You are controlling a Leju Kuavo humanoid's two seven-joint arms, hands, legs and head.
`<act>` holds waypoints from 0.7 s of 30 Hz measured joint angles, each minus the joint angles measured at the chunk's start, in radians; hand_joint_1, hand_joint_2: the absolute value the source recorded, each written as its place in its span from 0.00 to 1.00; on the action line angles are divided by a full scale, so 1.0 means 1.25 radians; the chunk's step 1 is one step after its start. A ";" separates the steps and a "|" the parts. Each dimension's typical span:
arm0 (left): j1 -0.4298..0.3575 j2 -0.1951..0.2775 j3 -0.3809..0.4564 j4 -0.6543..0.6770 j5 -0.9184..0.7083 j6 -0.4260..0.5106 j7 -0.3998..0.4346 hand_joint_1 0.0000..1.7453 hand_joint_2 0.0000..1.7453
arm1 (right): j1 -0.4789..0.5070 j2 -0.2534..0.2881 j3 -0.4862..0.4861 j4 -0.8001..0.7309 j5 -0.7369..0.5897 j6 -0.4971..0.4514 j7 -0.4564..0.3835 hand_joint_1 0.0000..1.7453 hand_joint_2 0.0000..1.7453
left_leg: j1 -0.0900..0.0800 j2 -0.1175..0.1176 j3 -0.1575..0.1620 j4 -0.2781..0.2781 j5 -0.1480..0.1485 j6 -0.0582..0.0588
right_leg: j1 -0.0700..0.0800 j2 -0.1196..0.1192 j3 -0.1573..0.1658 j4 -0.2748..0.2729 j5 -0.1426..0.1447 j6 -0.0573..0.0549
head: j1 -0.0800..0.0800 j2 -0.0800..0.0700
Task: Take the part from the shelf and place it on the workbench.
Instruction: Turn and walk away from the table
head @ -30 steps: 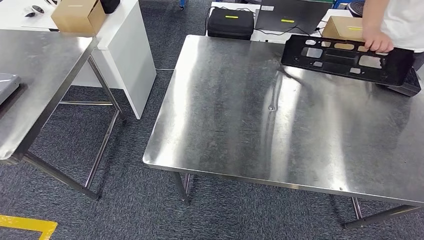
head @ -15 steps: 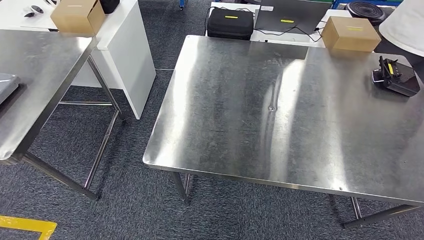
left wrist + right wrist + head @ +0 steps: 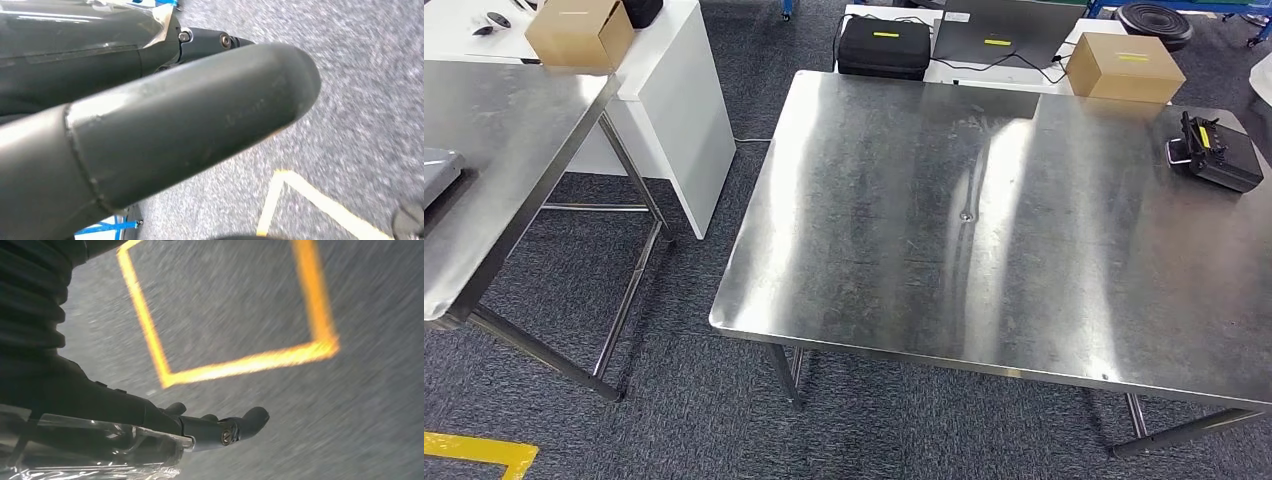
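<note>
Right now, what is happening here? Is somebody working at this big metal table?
Nobody is handling anything at this moment. The large steel workbench carries a black handheld controller near its far right corner. Behind it stand a brown cardboard box and a black zipped case. Both robot arms hang down over the grey carpet: the right hand holds nothing, fingers extended, and the left hand is too close to the camera to judge.

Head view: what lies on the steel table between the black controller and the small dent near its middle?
Nothing: from the black controller to the dent, the steel table is bare metal, as the head view shows.
</note>
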 joint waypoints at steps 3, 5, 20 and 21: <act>0.000 0.000 -0.029 0.000 0.006 0.015 0.012 0.00 0.00 | -0.023 0.013 0.016 0.042 -0.002 -0.008 -0.022 0.00 1.00 | 0.000 0.000 0.002 0.000 0.000 0.000 | 0.000 0.000 -0.003 0.000 -0.001 -0.001 | 0.000 0.000; 0.000 0.001 -0.040 0.000 0.008 0.017 0.014 0.00 0.00 | -0.033 0.020 0.021 0.060 -0.002 -0.010 -0.025 0.00 1.00 | 0.000 0.000 0.002 0.000 0.000 0.000 | 0.000 0.000 -0.003 0.000 -0.001 -0.001 | 0.000 0.000; 0.012 0.007 -0.167 -0.016 0.117 -0.040 -0.032 0.00 0.00 | -0.004 0.054 0.019 0.105 -0.105 0.080 -0.127 0.00 0.00 | -0.002 0.000 -0.001 0.002 -0.002 0.002 | -0.003 0.000 0.002 -0.001 0.001 0.001 | 0.000 0.000; 0.013 0.007 -0.171 -0.018 0.117 -0.044 -0.032 0.00 0.00 | -0.003 0.056 0.019 0.106 -0.107 0.090 -0.130 0.00 0.00 | -0.003 0.000 -0.001 0.003 -0.002 0.002 | -0.005 0.000 0.002 -0.002 0.001 0.002 | 0.000 0.000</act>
